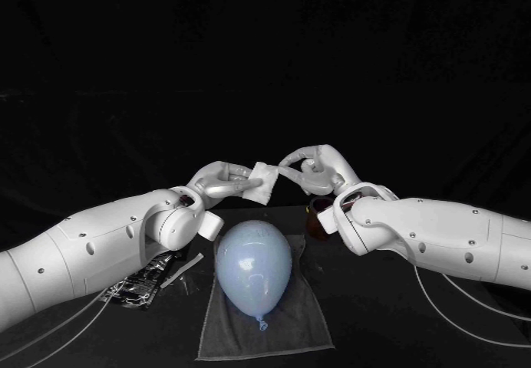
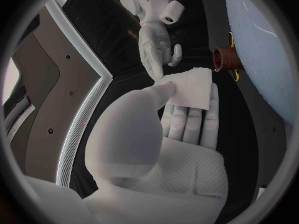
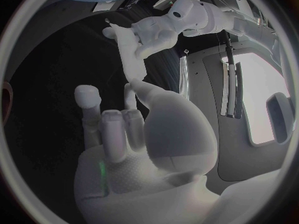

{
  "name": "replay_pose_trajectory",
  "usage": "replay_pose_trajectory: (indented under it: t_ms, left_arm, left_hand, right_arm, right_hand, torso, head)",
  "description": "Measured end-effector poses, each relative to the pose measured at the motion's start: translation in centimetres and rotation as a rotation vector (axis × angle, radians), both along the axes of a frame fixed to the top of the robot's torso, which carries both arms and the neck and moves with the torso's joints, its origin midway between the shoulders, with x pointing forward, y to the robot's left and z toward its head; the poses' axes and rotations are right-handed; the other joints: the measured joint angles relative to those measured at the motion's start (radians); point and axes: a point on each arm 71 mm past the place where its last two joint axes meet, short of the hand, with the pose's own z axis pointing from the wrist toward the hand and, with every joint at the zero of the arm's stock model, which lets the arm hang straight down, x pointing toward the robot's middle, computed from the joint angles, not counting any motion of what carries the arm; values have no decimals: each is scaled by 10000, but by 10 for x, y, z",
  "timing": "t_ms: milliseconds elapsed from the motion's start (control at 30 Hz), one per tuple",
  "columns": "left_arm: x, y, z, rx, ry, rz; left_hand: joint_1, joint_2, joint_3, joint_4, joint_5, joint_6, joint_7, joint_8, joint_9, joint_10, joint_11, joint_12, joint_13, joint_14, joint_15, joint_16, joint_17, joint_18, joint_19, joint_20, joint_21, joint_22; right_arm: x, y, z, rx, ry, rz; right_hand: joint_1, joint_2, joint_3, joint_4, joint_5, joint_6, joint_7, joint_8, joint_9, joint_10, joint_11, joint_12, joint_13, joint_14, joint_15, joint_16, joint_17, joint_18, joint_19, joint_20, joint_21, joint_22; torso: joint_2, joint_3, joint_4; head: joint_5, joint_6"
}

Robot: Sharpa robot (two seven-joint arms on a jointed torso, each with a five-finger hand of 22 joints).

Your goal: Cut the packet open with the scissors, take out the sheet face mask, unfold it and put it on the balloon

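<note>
Both hands are up over the bench (image 1: 371,318) and we're in the unfolding step. The left hand (image 1: 222,182) grasps the sheet face mask (image 1: 261,182), a small white folded square, thumb pressing it flat against the fingers; the left wrist view shows that clamp plainly. The right hand (image 1: 313,170) reaches in from the other side with its fingertips at the mask's upper corner, touching it. Whether it has actually pinched a layer I cannot tell, because the fingers hide the contact.

Below them the pale blue balloon (image 1: 255,262) lies on a grey towel (image 1: 290,330), knot toward the robot. The dark, shiny packet (image 1: 144,280) lies on the bench to the robot's left, beside the towel, so the cutting and taking out look done.

Next move, as I judge it: the right hand needs to catch one loose layer at that corner and peel it away while the left keeps its hold, and then the two draw apart to open the sheet. It's thin, limp stuff, and layers may cling together or slip free.

As for writing, there's none to read: the mask is plain white, the balloon is unmarked, and any print on the packet is too small and dark to make out
</note>
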Motion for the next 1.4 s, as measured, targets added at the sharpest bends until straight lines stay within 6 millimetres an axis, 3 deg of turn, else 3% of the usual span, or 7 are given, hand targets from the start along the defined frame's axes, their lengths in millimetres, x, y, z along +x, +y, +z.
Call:
replay_pose_trajectory:
  t_ms: [367,633,733,933,1067,1400]
  left_arm:
    - [0,0,0,13,9,12]
    - [0,0,0,14,9,13]
    - [0,0,0,14,9,13]
    - [0,0,0,13,9,9]
    - [0,0,0,12,10,4]
    - [0,-1,0,-6,10,-56]
  left_hand:
    - [-1,-2,0,0,0,-30,-1,0,2,-1,1,0,0,0,0,0,-1,-1,0,0,0,3]
    - [-5,-6,-3,3,-4,-32,-1,-1,5,-1,1,0,0,0,0,0,-3,-2,0,0,-1,1]
    - [-6,-6,-3,3,-4,-32,-1,-1,6,-1,1,0,0,0,0,0,-4,-3,1,1,0,0]
    - [-6,-6,-3,3,-6,-33,-2,-4,7,-2,2,0,0,0,0,0,-3,-6,1,1,-1,-1]
    - [-6,-7,-4,4,-6,-35,-3,-17,8,-2,2,0,0,0,0,0,10,-68,1,1,-1,17]
    - [-7,-8,25,-26,-20,-10,23,25,11,-2,2,0,0,0,0,0,9,-69,-35,37,-1,18]
  right_arm:
    - [0,-2,0,22,60,-56]
    - [-1,-1,0,41,122,7]
    - [-1,-1,-1,39,155,37]
    - [0,0,-2,21,264,131]
    - [1,3,-2,8,357,241]
    - [2,7,-4,-44,608,452]
  right_hand:
    - [-314,-313,-404,300,14,-266,121,1,-82,-15,-15,-153,2,-1,1,-37,8,-2,-112,-35,-199,-151]
    - [-152,-152,-404,300,13,-288,100,-6,-114,-16,-15,-156,0,-1,2,-41,8,-3,-111,-35,-239,-152]
    - [-152,-152,-404,300,-26,-473,186,-216,-210,-13,-8,-176,-2,4,7,-75,8,-7,-146,0,-287,-156]
    - [-226,-226,-596,492,-26,-972,507,-796,-500,-9,317,-334,-6,24,267,-113,3,-69,-330,183,-545,-319]
    - [-285,-285,-758,575,-25,-1089,622,-1070,-632,-16,382,-425,-6,35,327,-117,-1,90,-414,268,-665,-402]
    - [-285,-286,-847,664,-56,-1084,617,-1139,-678,-16,383,-447,0,19,343,-153,2,91,-450,305,-698,-425]
  torso:
    - [1,0,2]
    - [2,-4,6]
    - [2,-4,7]
    - [3,-4,6]
    - [3,-4,6]
    - [5,-2,5]
  head:
    - [-1,-11]
    - [-4,-15]
    - [-6,-15]
    - [-10,-7]
    - [-11,-2]
    - [-12,0]
